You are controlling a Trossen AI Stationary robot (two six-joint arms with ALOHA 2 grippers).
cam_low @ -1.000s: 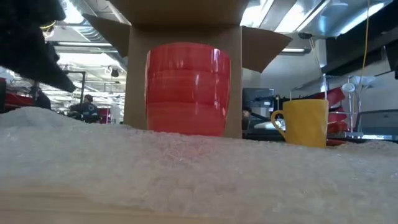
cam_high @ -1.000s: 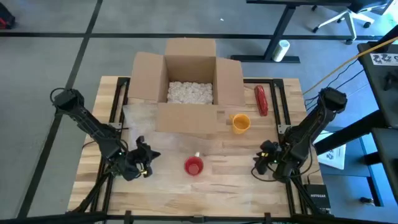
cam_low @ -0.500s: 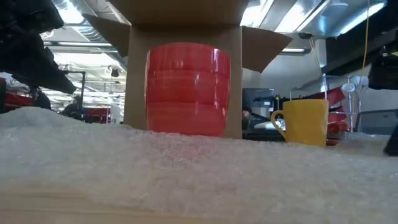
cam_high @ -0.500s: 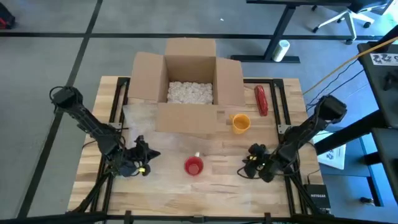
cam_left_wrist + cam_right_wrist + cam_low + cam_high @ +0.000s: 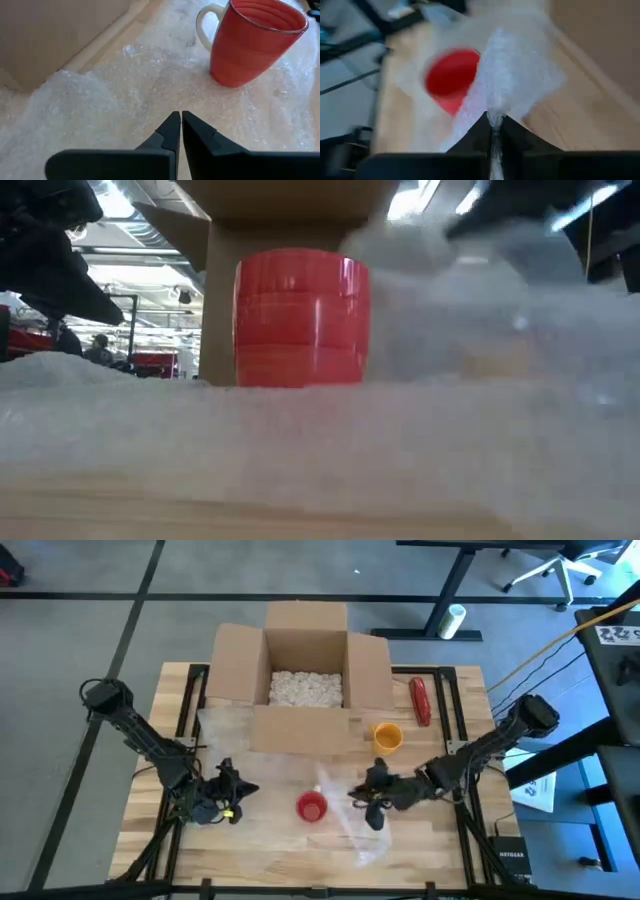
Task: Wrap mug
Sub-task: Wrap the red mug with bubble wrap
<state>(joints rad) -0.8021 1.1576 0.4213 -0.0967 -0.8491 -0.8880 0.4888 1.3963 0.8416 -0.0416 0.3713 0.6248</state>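
Red mug [image 5: 311,806]: upright on the bubble wrap, on the side of the cardboard box away from its back flap; handle turned toward the box. It stands mid-sheet, presumably so wrap can be folded over it from either side.
Bubble wrap [image 5: 345,825]: clear sheet spread under and around the red mug; the edge to the mug's right is lifted off the table and raised toward the mug.
Right gripper [image 5: 372,802]: just right of the red mug, fingers pinched together on the raised edge of the wrap, as its wrist view shows [image 5: 495,122]. Judged to be folding this flap over the mug.
Left gripper [image 5: 232,802]: left of the red mug, low over the wrap, fingers closed together with nothing visibly between them [image 5: 176,131]. Likely pressing or anchoring the sheet so it does not slide; contact with the sheet cannot be confirmed.
Cardboard box [image 5: 305,680]: open, packing fill inside; probable destination for the wrapped mug.
Yellow mug [image 5: 387,737]: between the box's right corner and the right gripper, off the wrap, not in play.
Red object [image 5: 419,700]: beside the box's right wall; identity unclear.
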